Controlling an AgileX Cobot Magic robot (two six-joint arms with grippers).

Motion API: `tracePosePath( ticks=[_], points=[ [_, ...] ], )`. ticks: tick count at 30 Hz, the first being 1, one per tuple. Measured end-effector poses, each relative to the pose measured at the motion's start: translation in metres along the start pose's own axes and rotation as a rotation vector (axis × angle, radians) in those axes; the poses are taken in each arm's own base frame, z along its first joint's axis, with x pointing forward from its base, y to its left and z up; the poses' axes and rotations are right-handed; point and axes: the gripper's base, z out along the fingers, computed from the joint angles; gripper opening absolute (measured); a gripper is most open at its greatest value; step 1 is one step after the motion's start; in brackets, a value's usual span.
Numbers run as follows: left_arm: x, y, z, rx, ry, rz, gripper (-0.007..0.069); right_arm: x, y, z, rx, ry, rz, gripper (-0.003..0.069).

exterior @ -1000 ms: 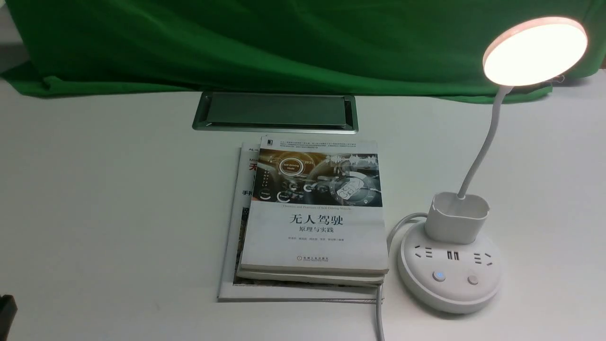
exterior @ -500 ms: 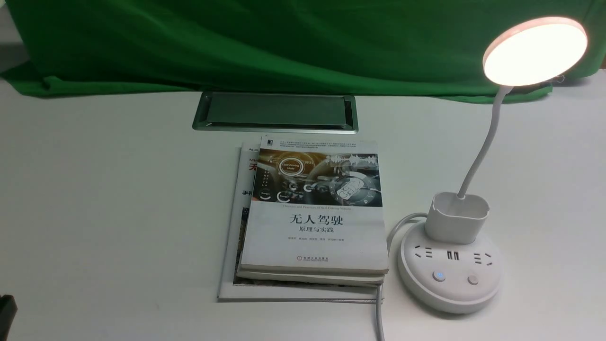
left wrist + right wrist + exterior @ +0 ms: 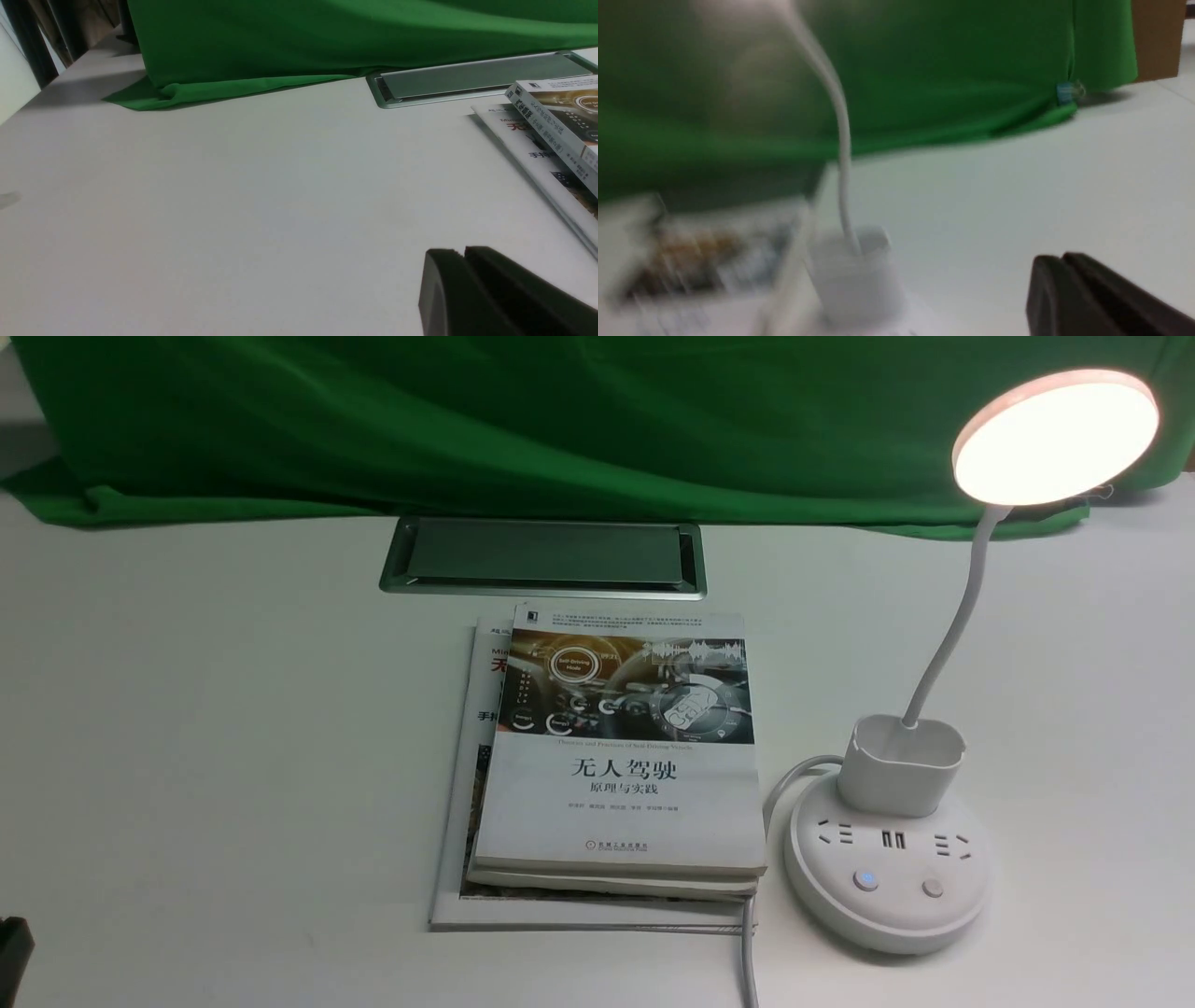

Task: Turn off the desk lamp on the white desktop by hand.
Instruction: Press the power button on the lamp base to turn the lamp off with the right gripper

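Observation:
The desk lamp (image 3: pixel 887 877) stands on the white desktop (image 3: pixel 205 728) at the front right, its disc head (image 3: pixel 1055 437) lit. Its round base carries a blue-lit button (image 3: pixel 866 879) and a plain button (image 3: pixel 932 888). The cup holder (image 3: pixel 901 763) sits on the base. My left gripper (image 3: pixel 465 254) is shut and empty, low over bare desktop; a dark bit of it (image 3: pixel 14 943) shows at the front view's left edge. My right gripper (image 3: pixel 1062 261) is shut and empty, out of the front view; its blurred wrist view shows the lamp's neck (image 3: pixel 840 140) and cup (image 3: pixel 854 275).
A stack of books (image 3: pixel 616 756) lies at the middle, just left of the lamp's base, with the lamp's cord (image 3: pixel 747 952) running past its front corner. A silver-grey cable hatch (image 3: pixel 541 555) is behind the books. Green cloth (image 3: pixel 523 420) covers the back.

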Motion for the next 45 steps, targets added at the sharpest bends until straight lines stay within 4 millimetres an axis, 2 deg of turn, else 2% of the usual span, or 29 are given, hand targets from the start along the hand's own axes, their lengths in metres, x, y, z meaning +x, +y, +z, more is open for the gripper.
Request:
tracePosePath(
  ticks=[3, 6, 10, 13, 14, 16, 17, 18, 19, 21, 22, 25, 29, 32, 35, 38, 45],
  points=[
    [0.0, 0.0, 0.0, 0.0, 0.0, 0.0, 0.002, -0.008, 0.001, 0.0, -0.017, -0.09, 0.141, 0.0048],
    [0.0, 0.0, 0.0, 0.0, 0.0, 0.0, 0.002, -0.013, 0.002, -0.001, -0.031, -0.145, 0.192, 0.0048],
    [0.0, 0.0, 0.0, 0.0, 0.0, 0.0, 0.002, -0.016, 0.004, -0.001, -0.028, -0.08, 0.221, 0.0048],
    [0.0, 0.0, 0.0, 0.0, 0.0, 0.0, 0.002, -0.048, 0.021, 0.004, -0.039, 0.121, 0.085, 0.0052],
    [0.0, 0.0, 0.0, 0.0, 0.0, 0.0, 0.002, -0.05, 0.022, 0.006, -0.039, 0.145, 0.066, 0.0052],
    [0.0, 0.0, 0.0, 0.0, 0.0, 0.0, 0.002, -0.081, 0.038, 0.019, -0.052, 0.354, -0.055, 0.0047],
    [0.0, 0.0, 0.0, 0.0, 0.0, 0.0, 0.002, -0.089, 0.043, 0.029, -0.053, 0.466, -0.1, 0.0046],
    [0.0, 0.0, 0.0, 0.0, 0.0, 0.0, 0.002, -0.088, 0.042, 0.032, -0.05, 0.481, -0.105, 0.0046],
    [0.0, 0.0, 0.0, 0.0, 0.0, 0.0, 0.002, -0.091, 0.046, 0.044, -0.045, 0.639, -0.148, 0.0045],
    [0.0, 0.0, 0.0, 0.0, 0.0, 0.001, 0.002, -0.092, 0.049, 0.064, -0.038, 0.805, -0.184, 0.0045],
    [0.0, 0.0, 0.0, 0.0, 0.0, 0.001, 0.002, -0.087, 0.048, 0.077, -0.029, 0.911, -0.196, 0.0045],
    [0.0, 0.0, 0.0, 0.0, 0.0, 0.001, 0.002, -0.072, 0.048, 0.107, -0.025, 1.079, -0.217, 0.0045],
    [0.0, 0.0, 0.0, 0.0, 0.0, 0.001, 0.002, -0.04, 0.058, 0.143, -0.067, 1.233, -0.265, 0.0045],
    [0.0, 0.0, 0.0, 0.0, 0.0, 0.001, 0.002, -0.016, 0.07, 0.163, -0.095, 1.285, -0.305, 0.0045],
    [0.0, 0.0, 0.0, 0.0, 0.0, 0.001, 0.002, -0.006, 0.078, 0.174, -0.111, 1.3, -0.325, 0.0045],
    [0.0, 0.0, 0.0, 0.0, 0.0, 0.001, 0.002, 0.009, 0.09, 0.193, -0.135, 1.322, -0.353, 0.0045],
    [0.0, 0.0, 0.0, 0.0, 0.0, 0.001, 0.002, 0.023, 0.094, 0.212, -0.132, 1.351, -0.368, 0.0045]
  ],
)
